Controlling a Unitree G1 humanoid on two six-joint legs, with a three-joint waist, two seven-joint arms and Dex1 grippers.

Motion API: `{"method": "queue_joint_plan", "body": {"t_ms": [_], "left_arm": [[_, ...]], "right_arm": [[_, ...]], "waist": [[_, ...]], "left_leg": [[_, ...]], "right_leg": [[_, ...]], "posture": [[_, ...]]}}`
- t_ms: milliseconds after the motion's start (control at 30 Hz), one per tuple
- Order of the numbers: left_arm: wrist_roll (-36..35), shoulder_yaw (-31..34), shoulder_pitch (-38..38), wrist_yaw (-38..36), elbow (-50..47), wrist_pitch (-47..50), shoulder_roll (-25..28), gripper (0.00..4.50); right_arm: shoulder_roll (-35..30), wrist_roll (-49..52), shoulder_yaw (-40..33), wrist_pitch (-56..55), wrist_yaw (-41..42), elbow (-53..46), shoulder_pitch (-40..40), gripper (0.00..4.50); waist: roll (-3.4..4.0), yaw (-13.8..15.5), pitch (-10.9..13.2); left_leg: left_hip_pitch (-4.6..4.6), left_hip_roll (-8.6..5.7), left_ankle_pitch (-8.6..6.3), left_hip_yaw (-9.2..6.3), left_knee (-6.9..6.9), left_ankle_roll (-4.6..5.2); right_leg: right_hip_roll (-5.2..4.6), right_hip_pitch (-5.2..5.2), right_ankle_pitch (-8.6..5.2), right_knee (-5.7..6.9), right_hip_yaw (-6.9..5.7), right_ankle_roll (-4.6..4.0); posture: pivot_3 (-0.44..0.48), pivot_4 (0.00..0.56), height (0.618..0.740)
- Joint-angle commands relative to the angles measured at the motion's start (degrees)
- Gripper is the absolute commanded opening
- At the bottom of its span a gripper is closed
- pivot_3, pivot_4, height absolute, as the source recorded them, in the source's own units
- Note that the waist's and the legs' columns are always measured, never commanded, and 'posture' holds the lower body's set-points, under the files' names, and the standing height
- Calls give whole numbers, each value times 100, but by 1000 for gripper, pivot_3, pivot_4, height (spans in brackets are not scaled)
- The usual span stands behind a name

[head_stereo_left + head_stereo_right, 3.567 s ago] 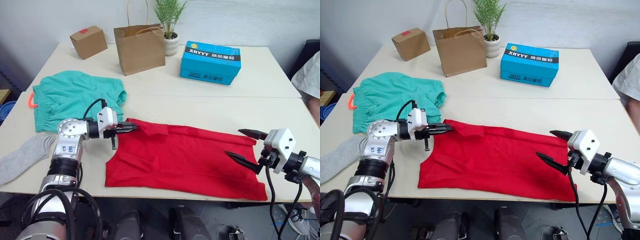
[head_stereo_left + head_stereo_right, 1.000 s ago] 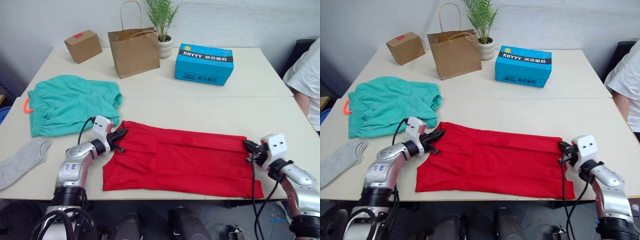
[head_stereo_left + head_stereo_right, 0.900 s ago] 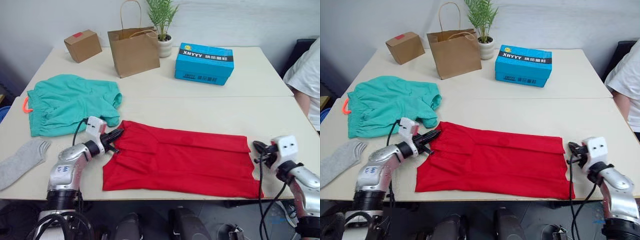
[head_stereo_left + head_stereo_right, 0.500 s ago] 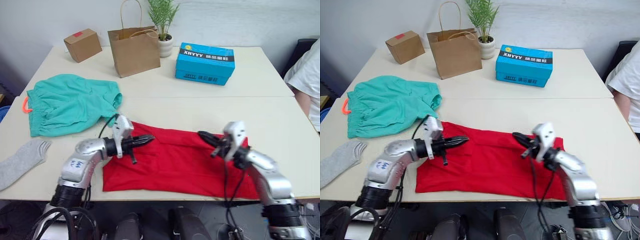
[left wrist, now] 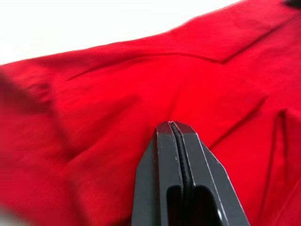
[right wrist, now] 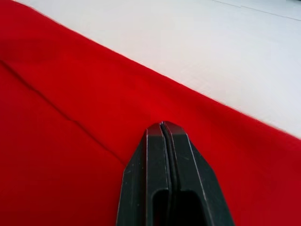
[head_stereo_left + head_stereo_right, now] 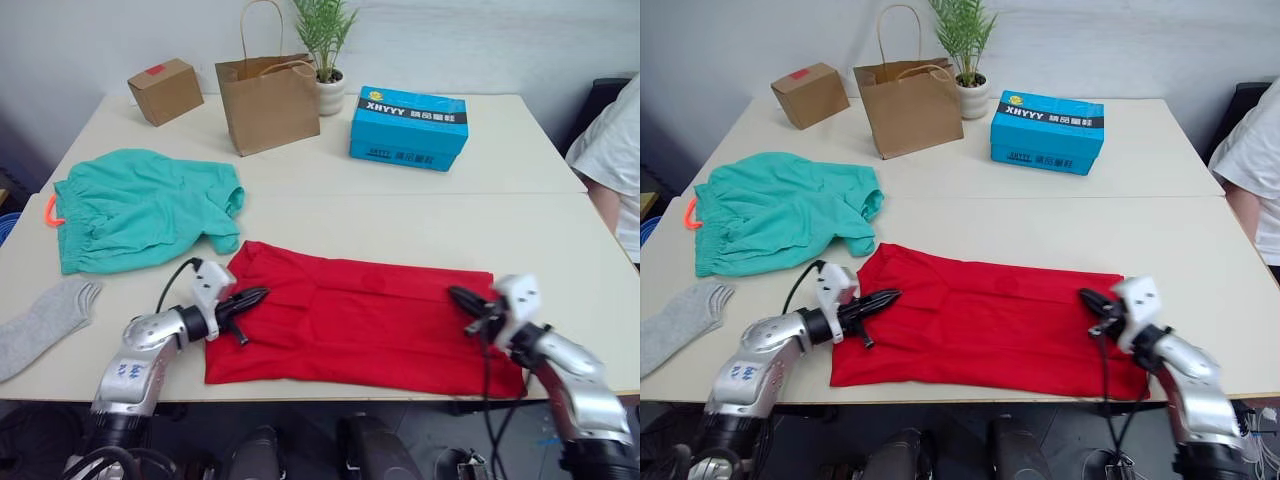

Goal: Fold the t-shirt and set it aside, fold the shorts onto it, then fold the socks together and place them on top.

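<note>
The left pincer [image 7: 252, 296] has its two black fingers pressed together with no cloth between them, its tip low over the left end of the t-shirt [image 7: 365, 320], near the folded sleeve. The right pincer [image 7: 462, 298] is likewise closed on nothing, hovering over the opposite end of the red cloth near the far edge. Both wrist views look at a low slant along shut fingers onto red fabric, with a crease running ahead of each tip, so neither arm has a hold yet. Judging by where they sit, one at each short end, the arms are lined up to take the shirt by its two ends for the next fold, and each would have to open before it can pinch the cloth.

The t-shirt lies flat on the near part of the surface [image 7: 430, 225], already narrowed into a long strip with a lengthwise fold visible along it; its near edge runs close to the surface's front lip. That suggests the first folding step is under way and the strip remains to be halved.

The shorts [image 7: 140, 208] are spread out to the left and farther back, just touching the shirt's corner, orange drawstring at the outer edge. A grey sock [image 7: 45, 322] lies at the far left, near the edge. Both wait for later steps.
</note>
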Motion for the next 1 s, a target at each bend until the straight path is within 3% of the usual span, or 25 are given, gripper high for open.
{"method": "queue_joint_plan", "body": {"t_ms": [33,67,167,367,533,633,767,867,1000], "left_arm": [[-769,491,78,-382,-713,-6,127,25],[-838,568,115,-466,-787,130,288,196],[-1102,780,209,-737,-1024,449,756,901],[-1564,835,230,-1313,-1500,574,1124,2828],[-1732,595,208,-1496,-2079,664,1173,4456],[-1706,397,254,-1743,-2382,434,1140,4486],[-1549,354,154,-1578,-2561,136,986,4486],[-1739,324,69,-1414,-2649,336,952,4500],[-1744,269,146,-1552,-2633,447,1122,4500]], "right_arm": [[-294,546,-619,-6,382,-16,-16,0],[-443,694,-711,211,533,26,-41,0],[-1152,737,-688,598,1201,395,-221,578],[-2332,-156,396,608,2515,2154,-1754,2628],[-2401,-1058,1424,229,3283,3596,-3367,4441],[-2199,-1679,1977,-112,3392,4570,-4278,4479],[-2001,-2121,2297,-498,3500,5508,-4857,4479],[-1899,-2190,2354,-488,3994,5795,-5152,3878],[-1819,-2295,2429,-253,4493,5868,-5379,2524]], "waist": [[-1,3,1],[-1,0,1],[7,-11,0],[11,-12,7],[15,-8,12],[25,-21,18],[25,-8,18],[26,-7,19],[27,-32,20]], "left_leg": [[0,0,0,0,-2,0],[-1,1,1,0,-1,-1],[4,1,2,1,-2,0],[3,-1,0,9,1,6],[-1,0,-2,9,-9,3],[-5,-2,-1,12,-11,0],[-4,-1,3,14,-11,-13],[-7,-1,4,14,1,-14],[-6,0,2,14,12,-13]], "right_leg": [[0,-1,0,-1,0,0],[1,-1,0,-1,0,0],[2,1,0,0,3,-1],[0,0,1,-12,8,0],[2,-8,-4,-16,8,-9],[2,-10,-4,-19,10,-10],[4,-10,-7,-24,11,-13],[3,-6,-7,-25,11,-13],[2,0,-4,-25,11,-9]], "posture": [[0,150,740],[0,150,740],[0,150,740],[0,150,740],[0,150,740],[0,150,740],[0,150,740],[0,150,740],[0,150,740]]}}
